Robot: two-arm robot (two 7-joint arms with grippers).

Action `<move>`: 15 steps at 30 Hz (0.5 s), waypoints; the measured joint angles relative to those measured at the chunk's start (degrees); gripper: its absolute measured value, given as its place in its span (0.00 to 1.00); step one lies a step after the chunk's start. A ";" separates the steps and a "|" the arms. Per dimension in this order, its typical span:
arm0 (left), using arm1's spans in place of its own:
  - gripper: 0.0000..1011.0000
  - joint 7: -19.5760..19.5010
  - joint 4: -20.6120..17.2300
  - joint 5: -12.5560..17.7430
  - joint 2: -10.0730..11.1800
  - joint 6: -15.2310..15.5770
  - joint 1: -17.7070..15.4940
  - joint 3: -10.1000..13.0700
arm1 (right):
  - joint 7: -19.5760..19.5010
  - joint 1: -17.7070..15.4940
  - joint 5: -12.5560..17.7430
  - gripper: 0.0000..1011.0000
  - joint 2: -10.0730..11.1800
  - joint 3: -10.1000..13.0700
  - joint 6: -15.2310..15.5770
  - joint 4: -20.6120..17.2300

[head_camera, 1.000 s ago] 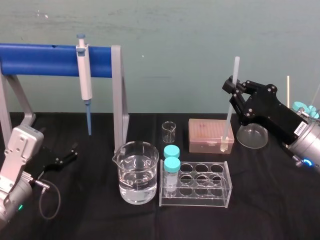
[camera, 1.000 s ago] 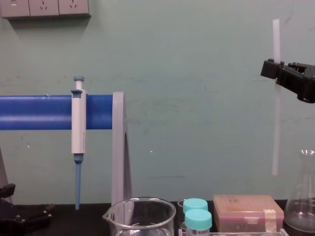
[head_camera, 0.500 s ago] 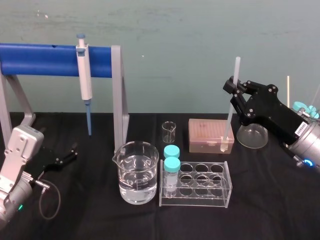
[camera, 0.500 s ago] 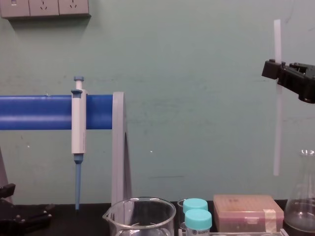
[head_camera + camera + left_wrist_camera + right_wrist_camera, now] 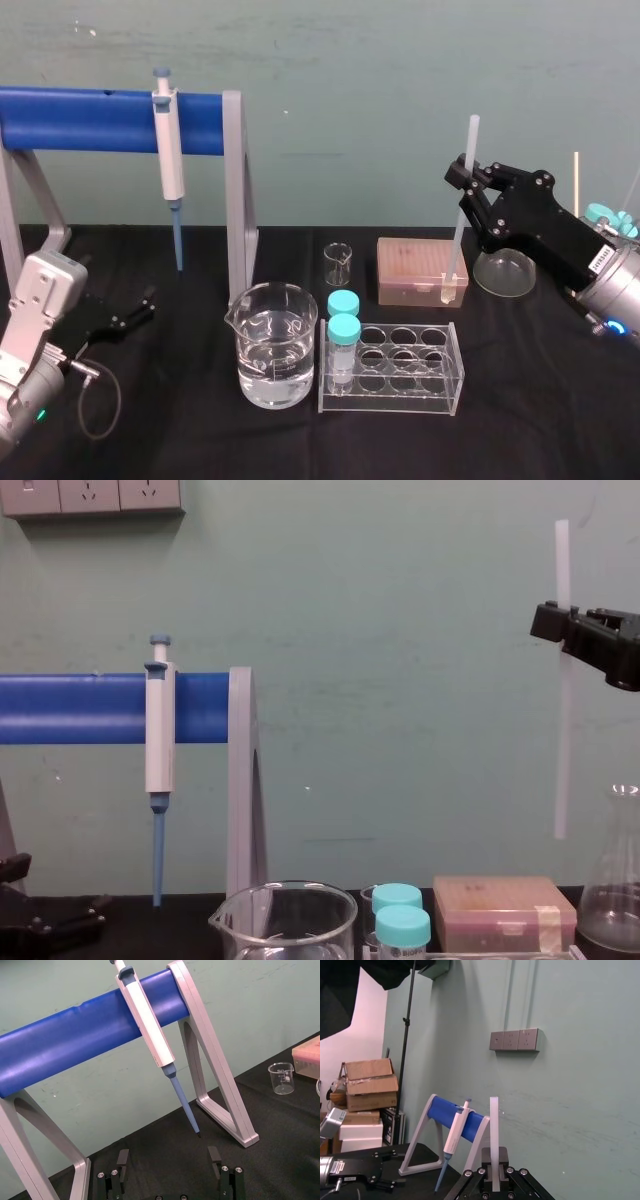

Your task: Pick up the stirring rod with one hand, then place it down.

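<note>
The stirring rod (image 5: 462, 215) is a long, thin, whitish rod, held upright in the air at the right. My right gripper (image 5: 465, 178) is shut on its upper part, so a short length sticks up above the jaws. In the chest view the stirring rod (image 5: 563, 730) hangs from the right gripper (image 5: 562, 625), and its lower end is well above the pink box (image 5: 505, 912). The right wrist view shows the stirring rod (image 5: 494, 1125) rising from between the jaws of the right gripper (image 5: 494, 1172). My left gripper (image 5: 167, 1155) rests open and empty at the table's left (image 5: 120, 320).
A white-and-blue pipette (image 5: 168, 160) hangs on the blue-barred stand (image 5: 90, 120) at the left. At centre stand a water beaker (image 5: 272, 345), a small beaker (image 5: 338, 263) and a clear tube rack (image 5: 395, 370) with two teal-capped vials (image 5: 343, 320). A glass flask (image 5: 505, 272) is below the right gripper.
</note>
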 joint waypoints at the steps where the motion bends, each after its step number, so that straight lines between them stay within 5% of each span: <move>1: 0.99 0.00 0.00 0.00 0.00 0.00 0.00 0.00 | 0.00 0.00 0.00 0.07 -0.01 -0.02 0.00 0.01; 15: 0.99 0.00 0.00 0.00 0.00 0.00 0.00 0.00 | 0.08 0.25 -0.05 0.07 0.01 -0.34 0.27 0.22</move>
